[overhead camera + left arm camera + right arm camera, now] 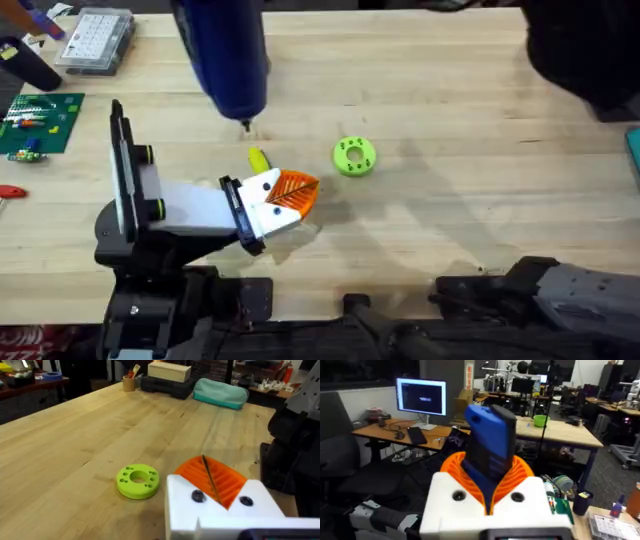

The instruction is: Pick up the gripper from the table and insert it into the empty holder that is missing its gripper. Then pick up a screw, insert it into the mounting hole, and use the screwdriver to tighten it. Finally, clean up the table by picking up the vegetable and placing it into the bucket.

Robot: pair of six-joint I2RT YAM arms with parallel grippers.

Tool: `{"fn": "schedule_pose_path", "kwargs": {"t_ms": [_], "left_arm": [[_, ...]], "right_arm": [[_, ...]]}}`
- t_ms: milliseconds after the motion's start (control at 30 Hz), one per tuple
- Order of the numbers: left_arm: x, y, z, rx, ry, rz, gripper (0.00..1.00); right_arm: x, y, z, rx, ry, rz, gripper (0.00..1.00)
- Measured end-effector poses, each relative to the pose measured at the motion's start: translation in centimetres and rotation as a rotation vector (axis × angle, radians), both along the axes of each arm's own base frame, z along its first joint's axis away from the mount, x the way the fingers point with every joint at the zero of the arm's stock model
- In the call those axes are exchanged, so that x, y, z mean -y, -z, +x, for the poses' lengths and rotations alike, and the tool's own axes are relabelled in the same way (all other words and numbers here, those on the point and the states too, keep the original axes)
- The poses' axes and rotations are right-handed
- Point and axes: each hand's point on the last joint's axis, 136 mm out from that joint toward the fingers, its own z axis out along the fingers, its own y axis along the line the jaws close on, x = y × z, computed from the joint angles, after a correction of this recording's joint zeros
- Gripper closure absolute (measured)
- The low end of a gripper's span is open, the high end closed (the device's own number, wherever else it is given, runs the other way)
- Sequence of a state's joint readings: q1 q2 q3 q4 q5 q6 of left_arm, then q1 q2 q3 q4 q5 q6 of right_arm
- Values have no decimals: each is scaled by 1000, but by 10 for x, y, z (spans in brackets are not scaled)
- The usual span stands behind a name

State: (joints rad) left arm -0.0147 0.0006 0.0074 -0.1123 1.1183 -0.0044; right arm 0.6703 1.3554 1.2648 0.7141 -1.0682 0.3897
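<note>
Blue pen-shaped powered screwdriver (489, 442) sitting pinched between orange ribbed pads of right gripper (487, 491), thin metal tip (245, 125) pointing down at wooden table (450, 90). Left gripper (290, 195) held low above table, pads pressed together. Flat green disc with holes (138, 480) lying just ahead of left gripper; small yellow piece (257, 159) beside it.

overhead looks down on table (450, 230), left wrist low, both sharing green disc (354, 156)
</note>
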Motion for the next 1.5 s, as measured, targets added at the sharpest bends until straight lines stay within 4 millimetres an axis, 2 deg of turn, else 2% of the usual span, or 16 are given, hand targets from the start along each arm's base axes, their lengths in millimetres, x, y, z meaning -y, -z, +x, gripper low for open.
{"fn": "schedule_pose_path", "kwargs": {"t_ms": [433, 533, 667, 933, 1500], "left_arm": [[0, 0, 0, 0, 0, 0, 997], [0, 0, 0, 0, 0, 0, 997], [0, 0, 0, 0, 0, 0, 997], [0, 0, 0, 0, 0, 0, 997], [0, 0, 0, 0, 0, 0, 997]], "right_arm": [[-1, 6, -5, 58, -28, -8, 979], [-3, 28, -5, 75, -36, -18, 979], [-6, 43, -2, 60, -41, -31, 979], [-8, 49, -1, 50, -43, -39, 979], [-13, 79, -4, 10, -48, -58, 979]]}}
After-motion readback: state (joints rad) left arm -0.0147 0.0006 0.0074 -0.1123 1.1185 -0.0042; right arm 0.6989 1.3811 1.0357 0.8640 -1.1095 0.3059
